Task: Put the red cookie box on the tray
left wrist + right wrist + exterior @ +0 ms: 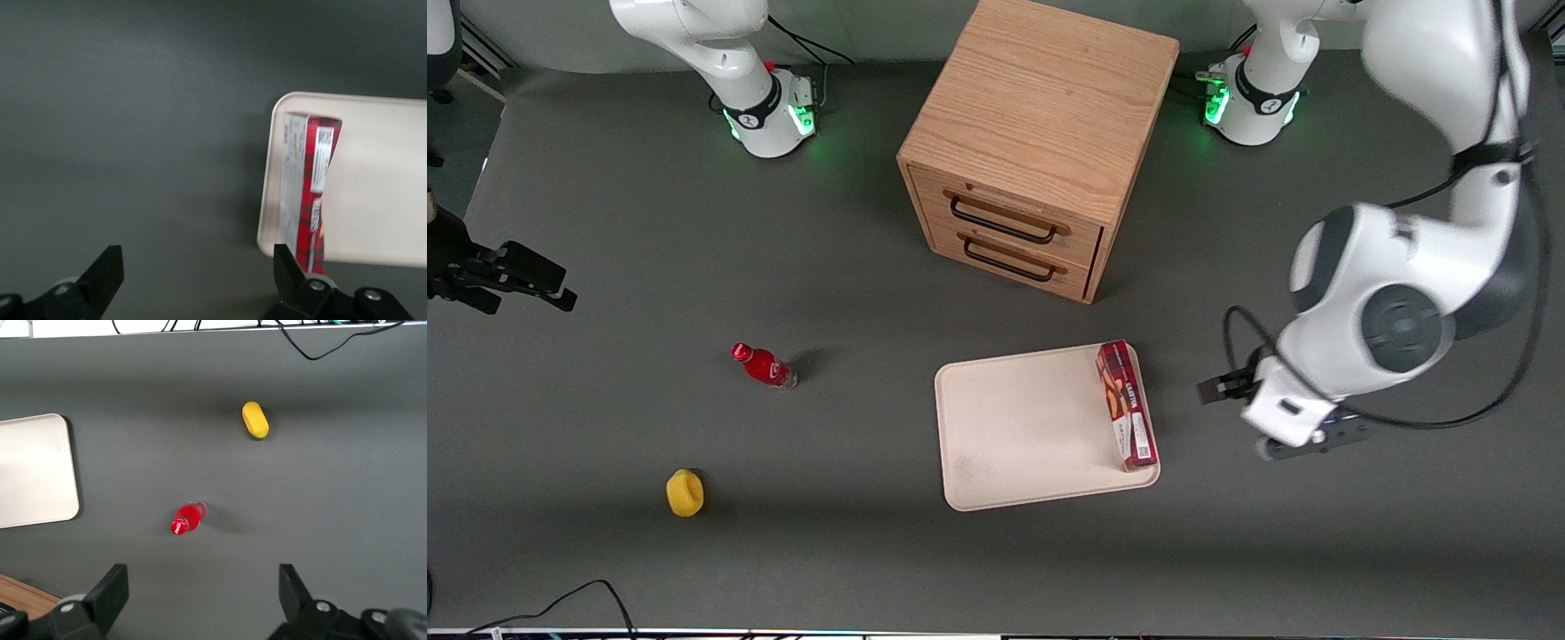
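Note:
The red cookie box (1127, 404) lies flat on the cream-white tray (1023, 427), along the tray's edge toward the working arm's end of the table. My left gripper (1267, 422) hovers over bare table beside that tray edge, apart from the box. It is open and empty. In the left wrist view the box (307, 193) rests just inside the tray's rim (267, 200), and my gripper (197, 280) has its fingers (103, 277) spread wide over the grey table with nothing between them.
A wooden two-drawer cabinet (1040, 151) stands farther from the front camera than the tray. A small red bottle (763, 365) and a yellow object (685, 492) lie toward the parked arm's end; both also show in the right wrist view, bottle (187, 519) and yellow object (255, 419).

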